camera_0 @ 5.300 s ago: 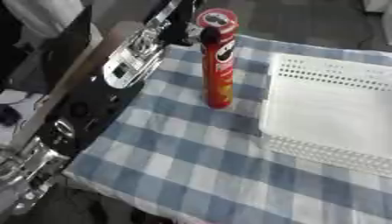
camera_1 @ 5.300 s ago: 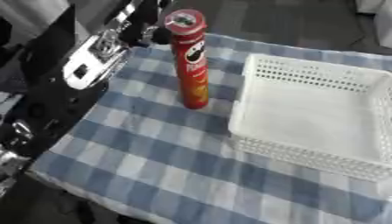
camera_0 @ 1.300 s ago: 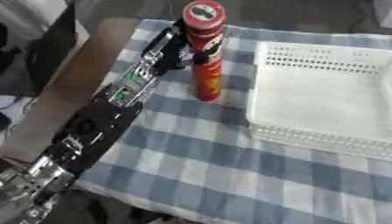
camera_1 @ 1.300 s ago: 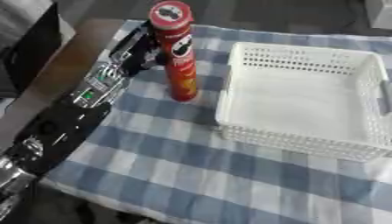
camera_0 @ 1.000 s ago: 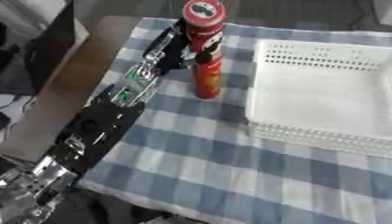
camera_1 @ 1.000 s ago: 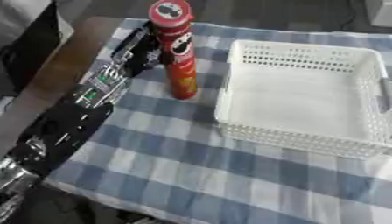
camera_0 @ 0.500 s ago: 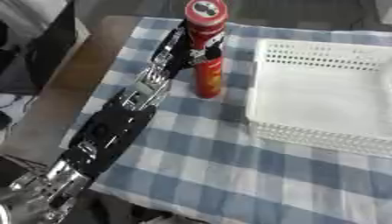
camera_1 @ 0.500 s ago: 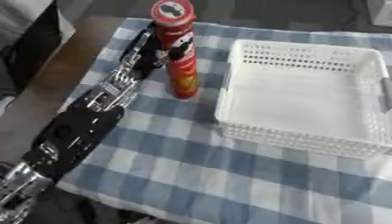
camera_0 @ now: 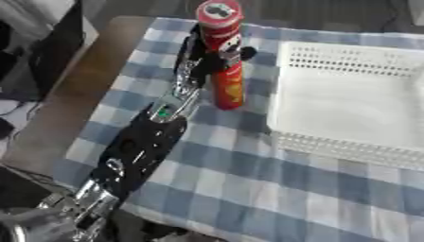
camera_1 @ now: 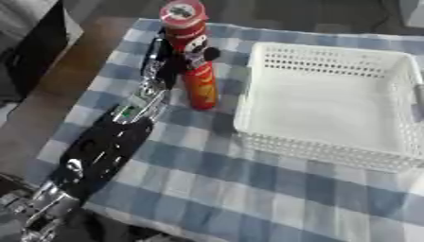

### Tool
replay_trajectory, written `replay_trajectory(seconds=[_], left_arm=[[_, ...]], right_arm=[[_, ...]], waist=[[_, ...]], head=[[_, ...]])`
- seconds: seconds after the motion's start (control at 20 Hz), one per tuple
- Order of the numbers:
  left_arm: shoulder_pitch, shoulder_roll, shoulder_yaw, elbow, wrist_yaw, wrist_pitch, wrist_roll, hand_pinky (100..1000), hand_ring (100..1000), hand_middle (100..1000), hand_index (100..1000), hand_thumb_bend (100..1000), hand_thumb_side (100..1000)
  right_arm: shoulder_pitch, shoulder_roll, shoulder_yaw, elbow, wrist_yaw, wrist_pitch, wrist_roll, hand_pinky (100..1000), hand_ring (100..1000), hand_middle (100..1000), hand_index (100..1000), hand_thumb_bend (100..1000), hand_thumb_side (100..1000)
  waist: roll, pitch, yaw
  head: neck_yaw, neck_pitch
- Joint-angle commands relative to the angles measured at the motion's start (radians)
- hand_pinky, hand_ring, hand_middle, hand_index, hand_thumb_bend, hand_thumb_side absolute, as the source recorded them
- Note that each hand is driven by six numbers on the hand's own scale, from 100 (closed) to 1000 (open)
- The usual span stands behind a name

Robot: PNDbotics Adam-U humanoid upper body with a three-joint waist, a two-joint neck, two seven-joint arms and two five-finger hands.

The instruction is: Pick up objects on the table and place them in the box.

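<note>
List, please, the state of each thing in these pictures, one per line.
red can: upright on the cloth, lid on, held around its middle.
left hand: curled round the can.
white basket: upright, nothing inside, beside the can.
checked cloth: spread flat on the table.
right hand: not visible.

A lab-like test room, it seems.
A blue-checked cloth (camera_0: pixel 248 189) is covering the tabletop (camera_0: pixel 66 108), dark equipment (camera_0: pixel 49 52) sitting alongside.
</note>
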Motion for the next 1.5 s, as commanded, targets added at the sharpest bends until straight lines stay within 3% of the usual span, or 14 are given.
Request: replay_trajectory(seconds=[0.05, 0.1, 0.15, 0.2, 0.25, 0.35, 0.65, 1.15, 1.5], left_arm=[[-0.019, -0.003, 0.008, -0.010, 0.035, -0.024, 0.101, 100, 233, 341, 484, 1000, 102], [-0.020, -0.005, 0.009, -0.011, 0.040, -0.033, 0.127, 100, 220, 323, 465, 1000, 103], [-0.020, -0.005, 0.009, -0.012, 0.044, -0.041, 0.148, 100, 173, 264, 390, 1000, 108], [-0.020, -0.006, 0.008, -0.013, 0.046, -0.046, 0.163, 100, 189, 284, 417, 1000, 106], [-0.020, -0.005, 0.007, -0.015, 0.048, -0.052, 0.173, 100, 135, 220, 327, 1000, 103], [-0.021, -0.003, 0.004, -0.018, 0.051, -0.060, 0.180, 100, 108, 193, 287, 1000, 100], [-0.053, 0.065, -0.029, -0.067, 0.054, -0.045, 0.118, 100, 102, 190, 290, 1000, 100], [-0.126, 0.277, -0.122, -0.218, 0.212, 0.080, -0.024, 100, 111, 201, 305, 1000, 155], [-0.163, 0.307, -0.146, -0.250, 0.265, 0.118, -0.057, 100, 112, 201, 307, 1000, 158]], right_arm=[[-0.008, -0.002, -0.004, -0.010, 0.001, -0.001, 0.002, 785, 865, 897, 1000, 100, 1000], [-0.007, -0.002, -0.004, -0.010, 0.001, -0.001, 0.002, 785, 865, 897, 1000, 100, 1000], [-0.006, -0.002, -0.004, -0.010, 0.001, -0.001, 0.002, 785, 865, 897, 1000, 100, 1000], [-0.006, -0.002, -0.004, -0.010, 0.001, -0.001, 0.001, 785, 865, 897, 1000, 100, 1000], [-0.005, -0.002, -0.005, -0.009, 0.001, 0.000, 0.001, 786, 865, 897, 1000, 100, 1000], [-0.004, -0.001, -0.005, -0.009, 0.001, 0.000, 0.001, 786, 865, 897, 1000, 100, 1000], [-0.004, 0.001, -0.005, -0.007, -0.001, 0.001, 0.002, 786, 864, 896, 1000, 100, 1000], [0.005, 0.001, 0.001, 0.001, -0.002, 0.003, 0.011, 790, 867, 897, 1000, 100, 1000], [0.007, 0.001, 0.006, 0.004, -0.005, 0.002, 0.017, 790, 867, 897, 1000, 100, 1000]], waist=[[-0.003, -0.009, -0.001], [-0.002, -0.009, -0.002], [-0.002, -0.009, -0.002], [-0.001, -0.009, -0.003], [-0.001, -0.010, -0.003], [-0.001, -0.010, -0.004], [-0.001, -0.014, -0.007], [0.007, -0.029, -0.013], [0.009, -0.034, -0.012]], head=[[0.001, -0.003], [0.001, -0.003], [0.001, -0.003], [0.001, -0.003], [0.001, -0.003], [0.001, -0.003], [0.003, -0.003], [-0.003, -0.003], [-0.007, -0.003]])
